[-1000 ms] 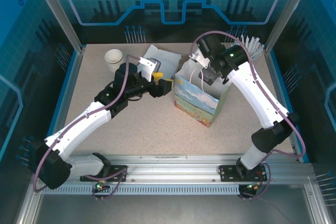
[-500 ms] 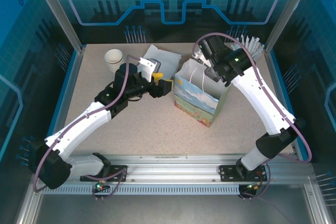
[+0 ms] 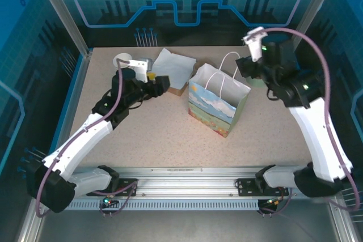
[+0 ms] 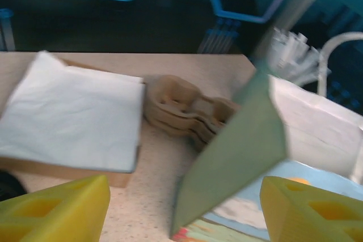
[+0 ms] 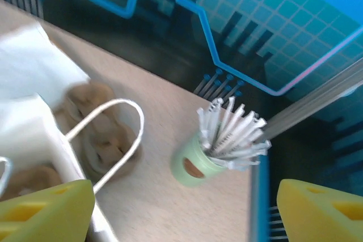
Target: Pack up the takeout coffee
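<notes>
The takeout coffee is out of view. The gift bag (image 3: 212, 109) with a sky-and-meadow print stands open at mid-table, its white handles up. My left gripper (image 3: 161, 82) hovers left of the bag, open. In the left wrist view its yellow fingers (image 4: 57, 208) flank the bag's green side panel (image 4: 238, 145) without touching it, and the left gripper (image 4: 184, 213) holds nothing. My right gripper (image 3: 248, 67) is raised above the bag's back right corner. The right gripper (image 5: 181, 213) is open and empty, over bare table beside the bag's handle (image 5: 113, 134).
White napkins (image 3: 174, 63) on a brown box lie to the left of the bag, toward the back, white paper cups (image 3: 122, 60) at the back left. Pulp cup carriers (image 4: 181, 109) sit behind the bag. A green holder of wrapped straws (image 5: 195, 165) stands at the back right by the wall post.
My right gripper has lifted out of the bag's mouth and swung right and up, its jaws a little wider. My left gripper has drawn back leftward from the bag.
</notes>
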